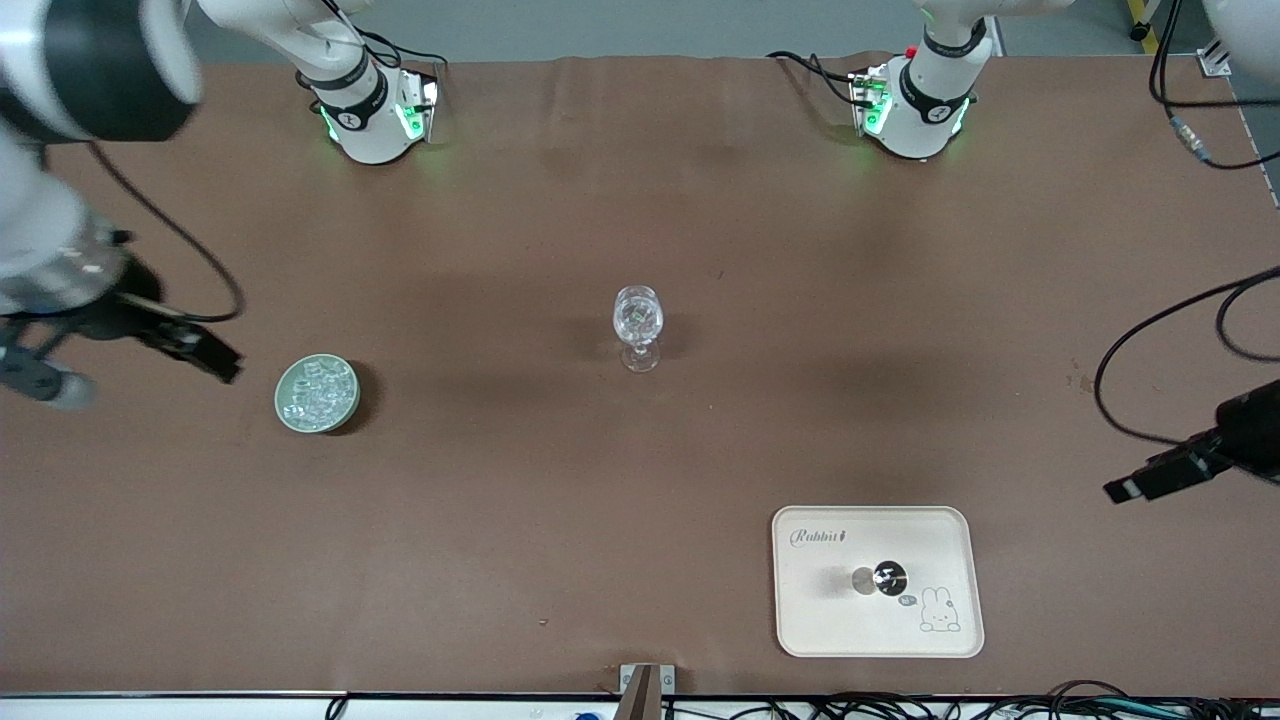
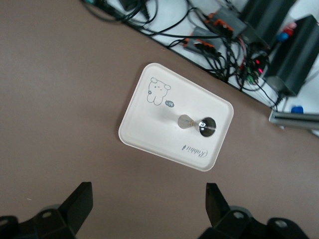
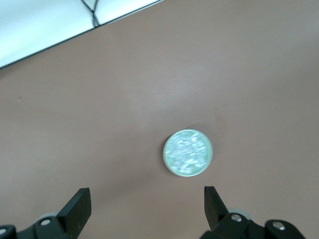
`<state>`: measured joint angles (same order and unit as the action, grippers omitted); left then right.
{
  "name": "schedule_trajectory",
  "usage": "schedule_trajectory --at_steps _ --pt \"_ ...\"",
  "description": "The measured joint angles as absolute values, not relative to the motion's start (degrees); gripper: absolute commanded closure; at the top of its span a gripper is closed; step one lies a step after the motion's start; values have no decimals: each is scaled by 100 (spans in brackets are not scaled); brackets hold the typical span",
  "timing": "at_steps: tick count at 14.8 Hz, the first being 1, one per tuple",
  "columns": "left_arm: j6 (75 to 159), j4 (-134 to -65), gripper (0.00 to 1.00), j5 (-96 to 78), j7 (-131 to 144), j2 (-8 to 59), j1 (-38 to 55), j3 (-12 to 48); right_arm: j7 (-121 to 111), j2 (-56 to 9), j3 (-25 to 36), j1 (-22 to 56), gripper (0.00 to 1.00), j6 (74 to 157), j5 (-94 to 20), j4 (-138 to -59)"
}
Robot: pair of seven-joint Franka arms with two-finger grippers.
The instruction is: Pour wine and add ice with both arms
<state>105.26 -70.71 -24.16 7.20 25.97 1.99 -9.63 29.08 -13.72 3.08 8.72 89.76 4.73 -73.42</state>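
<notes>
A tiny clear stemmed glass [image 1: 887, 577] stands on a cream tray [image 1: 810, 620] near the front camera; the wine shows dark in its bowl. It also shows in the left wrist view [image 2: 201, 125]. The ice [image 1: 318, 388] lies as clear cubes in a pale green round dish [image 1: 290, 415] toward the right arm's end. A taller clear goblet [image 1: 637, 326] stands mid-table. My left gripper [image 1: 1128, 489] is open and empty, up in the air at the left arm's end, beside the tray [image 2: 144, 139]. My right gripper [image 1: 222, 362] is open and empty, up in the air beside the dish [image 3: 169, 167].
Both arm bases [image 1: 372, 115] stand along the table's edge farthest from the front camera. Cables [image 1: 1150, 330] trail over the table at the left arm's end. A metal bracket [image 1: 640, 690] sits at the table edge nearest the front camera.
</notes>
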Motion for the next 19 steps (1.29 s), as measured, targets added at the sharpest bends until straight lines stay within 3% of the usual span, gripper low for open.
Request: schedule_trajectory --at_steps 5,8,11,15,19 --pt "9839 -7141 0 -1489 -333 1956 280 -877 1397 -818 296 -171 0 8346 243 -7391" --pt "9493 -7380 0 -890 -535 1462 278 -571 966 -302 297 -383 0 8346 227 -7963" --pt "9416 -7976 0 -664 -535 756 296 -322 931 -30 215 -283 0 8614 214 -8492" --pt "9410 -9103 0 -623 -535 -229 295 -243 931 -18 188 -230 0 8675 214 -8566" --pt "9426 -9788 0 -345 -528 -684 293 76 835 -14 195 -232 0 8677 214 -8567"
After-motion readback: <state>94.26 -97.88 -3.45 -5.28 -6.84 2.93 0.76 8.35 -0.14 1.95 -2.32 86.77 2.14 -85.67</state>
